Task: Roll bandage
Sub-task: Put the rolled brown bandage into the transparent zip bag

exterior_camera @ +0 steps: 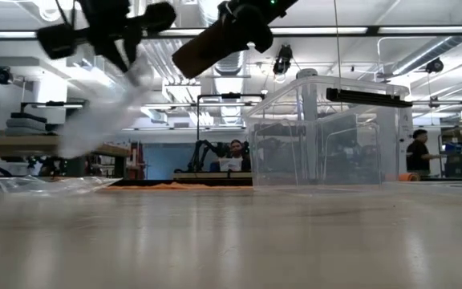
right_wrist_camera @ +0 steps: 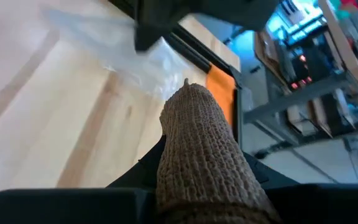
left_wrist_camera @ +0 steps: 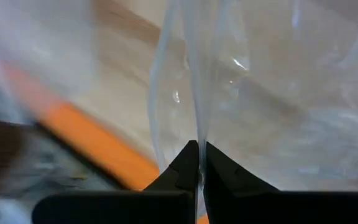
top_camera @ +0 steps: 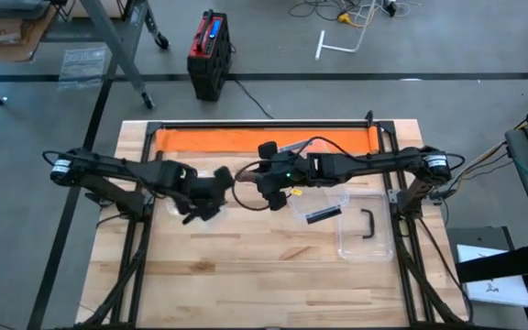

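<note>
My left gripper (left_wrist_camera: 201, 163) pinches a clear plastic bag (left_wrist_camera: 229, 81); my right gripper (right_wrist_camera: 197, 163) clamps the tan bandage roll (right_wrist_camera: 197, 149). A clear bin (top_camera: 360, 225) sits just beside my right gripper, an orange mat (top_camera: 246, 139) behind both.

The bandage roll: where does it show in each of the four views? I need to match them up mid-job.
High view: its tan tip shows at the right gripper, mid-table.
Low view: the brown roll juts from the right gripper at top centre.
Left wrist view: its brown end, blurred, at the left edge; also the plastic bag pinched by the left gripper.
Right wrist view: the bandage fills the bottom centre.
Shared landmark: the orange mat.
</note>
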Available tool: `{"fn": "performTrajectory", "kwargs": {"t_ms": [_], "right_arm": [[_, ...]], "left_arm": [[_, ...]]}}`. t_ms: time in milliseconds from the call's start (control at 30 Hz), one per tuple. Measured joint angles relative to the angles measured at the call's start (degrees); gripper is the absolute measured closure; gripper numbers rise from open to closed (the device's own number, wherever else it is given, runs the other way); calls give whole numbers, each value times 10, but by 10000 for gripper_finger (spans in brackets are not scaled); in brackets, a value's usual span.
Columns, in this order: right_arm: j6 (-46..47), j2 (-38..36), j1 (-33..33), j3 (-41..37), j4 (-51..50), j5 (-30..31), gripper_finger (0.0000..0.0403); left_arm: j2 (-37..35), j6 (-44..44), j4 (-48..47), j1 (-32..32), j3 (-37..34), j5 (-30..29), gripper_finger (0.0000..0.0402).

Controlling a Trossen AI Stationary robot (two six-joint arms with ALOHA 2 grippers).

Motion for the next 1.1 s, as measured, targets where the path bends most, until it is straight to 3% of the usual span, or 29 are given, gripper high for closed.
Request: {"fn": "performTrajectory", "kwargs": {"t_ms": [133,233,500,733,967,1100], "right_arm": [[-15,0,5,-1,0,-43,318],[-46,0,13,-1,8,-37,318],[-133,0,26,-1,81,47,318],[-104,7,34,0,58,-6,315],[-81,5,53,-1,-29,19,319],[-100,-1,56,-1,-16,18,316]], "left_arm": [[0,6,114,-3,-9,-36,401],[0,8,145,-3,-14,-33,401],[0,-2,150,-3,-20,4,401],[-18,-68,167,-7,-15,16,401],[-72,-86,153,-8,9,63,401],[-91,-86,148,2,8,73,401]]}}
